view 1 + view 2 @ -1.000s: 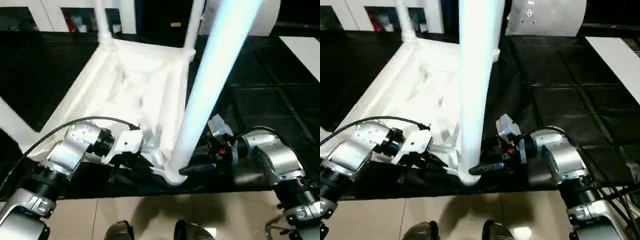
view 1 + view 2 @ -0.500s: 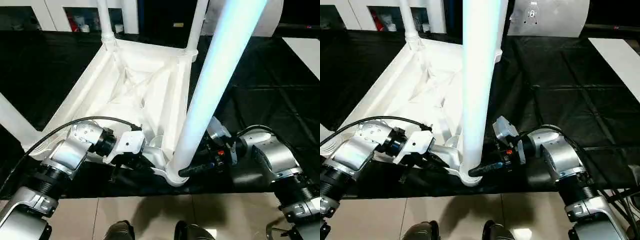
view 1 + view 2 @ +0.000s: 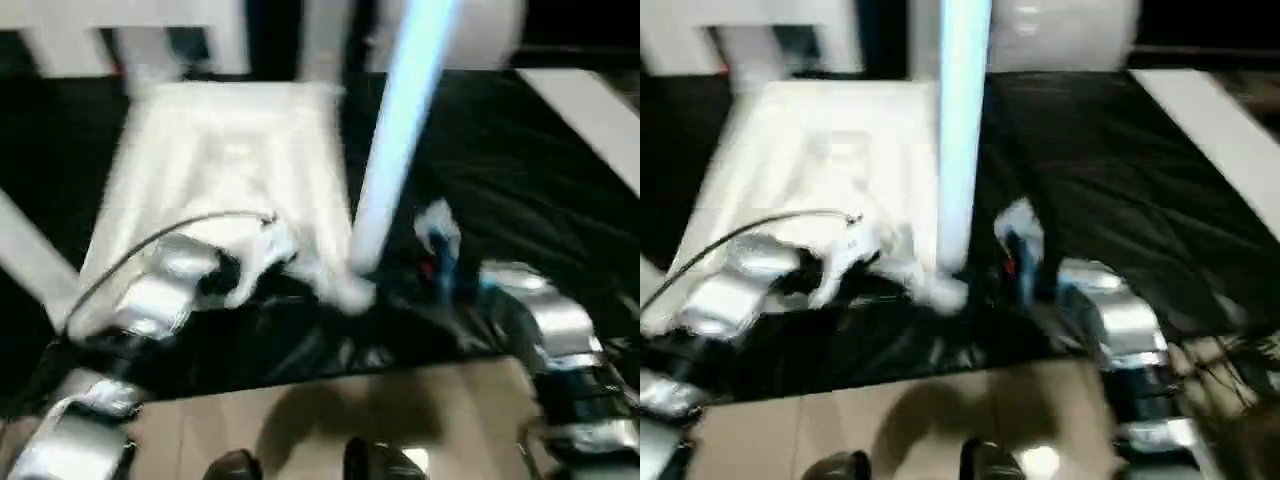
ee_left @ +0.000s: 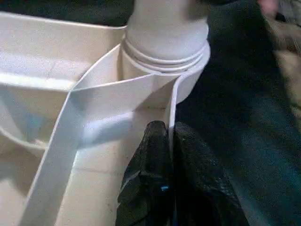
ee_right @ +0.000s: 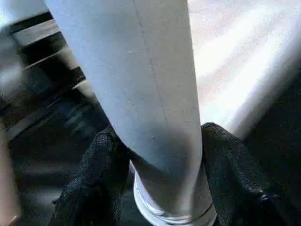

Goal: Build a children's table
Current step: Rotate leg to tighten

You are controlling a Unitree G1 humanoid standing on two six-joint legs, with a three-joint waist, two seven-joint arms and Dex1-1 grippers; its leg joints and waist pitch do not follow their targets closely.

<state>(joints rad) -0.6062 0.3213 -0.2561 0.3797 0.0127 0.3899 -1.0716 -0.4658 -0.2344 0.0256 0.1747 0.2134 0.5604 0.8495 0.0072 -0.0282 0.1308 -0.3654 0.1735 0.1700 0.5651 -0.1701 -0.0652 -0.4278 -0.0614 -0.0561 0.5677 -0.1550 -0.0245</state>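
The white plastic table top [image 3: 230, 170] lies upside down on the black floor mat [image 3: 1110, 180]. Left gripper [image 4: 169, 141] jaws pinch its thin rim beside the corner socket [image 4: 164, 70]; right gripper [image 5: 160, 155] jaws clasp the upright leg [image 5: 141, 84].

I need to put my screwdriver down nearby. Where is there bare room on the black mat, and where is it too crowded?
Free: the black mat right of the near leg, up to the white strip. Crowded: the near corner socket, where the left hand pinches the table's rim and the right hand grips the leg.

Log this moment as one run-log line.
stage: leg fitting | left gripper: shut on table rim | right gripper: shut on leg | leg in corner socket
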